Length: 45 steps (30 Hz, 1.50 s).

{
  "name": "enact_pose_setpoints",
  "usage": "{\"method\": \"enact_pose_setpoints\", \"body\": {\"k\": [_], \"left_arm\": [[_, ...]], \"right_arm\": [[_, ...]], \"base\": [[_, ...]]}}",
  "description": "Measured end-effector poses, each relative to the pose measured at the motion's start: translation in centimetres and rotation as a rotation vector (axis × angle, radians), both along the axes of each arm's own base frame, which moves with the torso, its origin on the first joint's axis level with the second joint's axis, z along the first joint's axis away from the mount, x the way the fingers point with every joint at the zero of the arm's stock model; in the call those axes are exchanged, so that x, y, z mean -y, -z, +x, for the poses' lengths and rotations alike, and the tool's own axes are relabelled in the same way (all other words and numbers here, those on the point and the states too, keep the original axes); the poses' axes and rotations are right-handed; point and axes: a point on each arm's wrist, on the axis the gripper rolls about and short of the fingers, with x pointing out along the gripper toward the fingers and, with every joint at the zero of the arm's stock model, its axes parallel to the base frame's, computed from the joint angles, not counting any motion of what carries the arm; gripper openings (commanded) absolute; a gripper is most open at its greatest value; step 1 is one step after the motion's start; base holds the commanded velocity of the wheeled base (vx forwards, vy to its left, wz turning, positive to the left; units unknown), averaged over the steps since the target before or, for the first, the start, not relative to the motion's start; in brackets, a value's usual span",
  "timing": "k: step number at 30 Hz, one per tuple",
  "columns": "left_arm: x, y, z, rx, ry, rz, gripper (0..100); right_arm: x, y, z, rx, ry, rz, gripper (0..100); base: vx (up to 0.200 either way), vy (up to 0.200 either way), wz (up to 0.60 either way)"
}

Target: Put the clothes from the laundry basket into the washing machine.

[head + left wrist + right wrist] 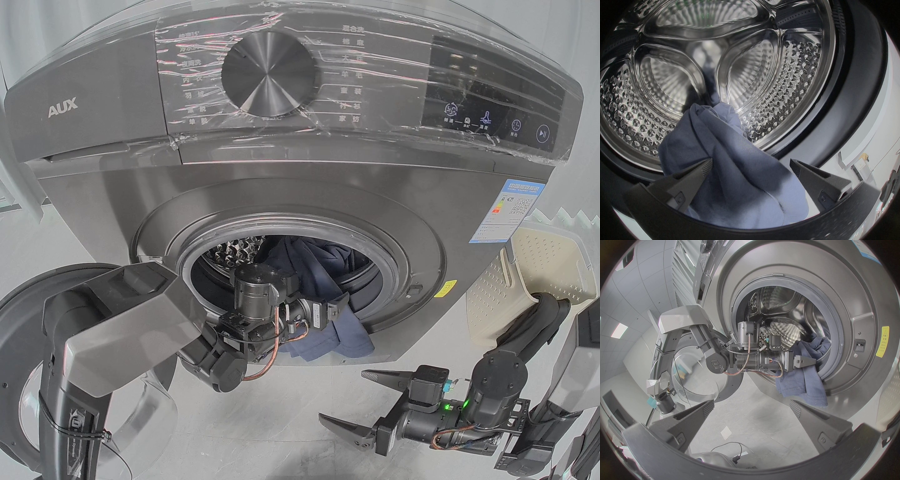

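a: where's the blue garment [315, 278]?
b: half in the washing machine [312, 187] drum, draped over the door lip, lower end hanging out the front.
a: left gripper [750, 161]?
b: at the drum mouth, jaws wide apart. garment lies between them, not clamped.
a: right gripper [344, 397]?
b: spread wide, holding nothing. low and near, right of the opening, below the laundry basket [550, 256].

Print on the washing machine [250, 187]
A logo [63, 107] at the left, characters around the dial [269, 74], icons on the right touch panel [494, 119], a blue label [507, 211] and a yellow sticker [445, 288] below.
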Motion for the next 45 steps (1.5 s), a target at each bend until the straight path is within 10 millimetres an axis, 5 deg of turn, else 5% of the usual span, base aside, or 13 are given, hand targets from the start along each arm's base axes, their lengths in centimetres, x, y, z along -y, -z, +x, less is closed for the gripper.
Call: {"method": "enact_pose_setpoints", "body": {"k": [3,4,14,30,31,45], "left_arm": [[0.2,0.9,0.0,-0.011,0.005,0.013,100],[0.2,1.2,0.0,-0.014,0.005,0.018,0],[0.3,2.3,1.7,0.021,-0.014,0.025,0],[-0.8,-5.9,8.5,0.336,-0.238,-0.209,0],[-0.8,-5.9,8.6,0.337,-0.239,-0.213,100],[-0.9,-0.6,5.9,0.127,-0.177,-0.088,100]], "right_arm": [[0.0,0.0,0.0,0.0,-0.001,0.0,100],[0.0,0.0,0.0,0.0,-0.002,0.0,100],[-0.2,0.0,-0.1,0.002,-0.008,0.002,100],[-0.2,-0.1,-0.2,0.003,-0.01,0.003,100],[-0.2,0.0,-0.1,0.002,-0.009,0.003,100],[-0.2,0.0,-0.1,0.001,-0.007,0.002,100]], "base": [[0.0,0.0,0.0],[0.0,0.0,0.0],[0.0,0.0,0.0],[0.0,0.0,0.0],[0.0,0.0,0.0],[0.0,0.0,0.0]]}}
